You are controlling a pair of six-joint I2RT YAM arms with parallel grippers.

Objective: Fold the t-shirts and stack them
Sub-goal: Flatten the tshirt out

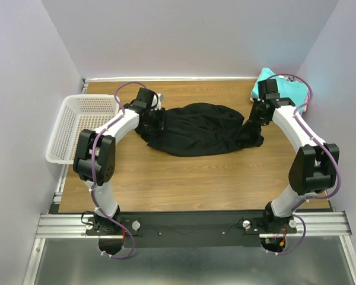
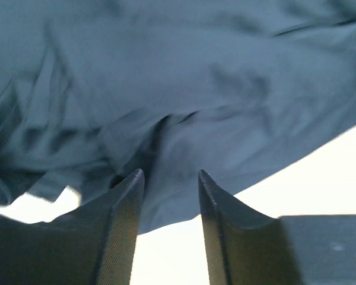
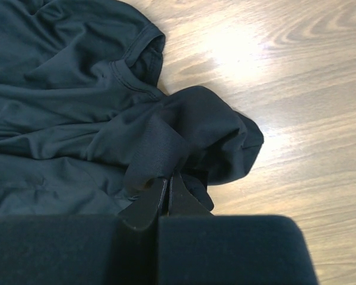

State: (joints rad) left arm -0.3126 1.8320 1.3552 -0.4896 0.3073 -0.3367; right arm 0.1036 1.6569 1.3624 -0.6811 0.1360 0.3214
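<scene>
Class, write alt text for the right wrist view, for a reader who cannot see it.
The right gripper pinches a bunched fold of the black t-shirt. The shirt lies crumpled on a wooden table.

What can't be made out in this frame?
Teal t-shirt: top view, the right arm covers part; folded or not is unclear.
Rest of black t-shirt: right wrist view, cut off by the frame edges.
</scene>
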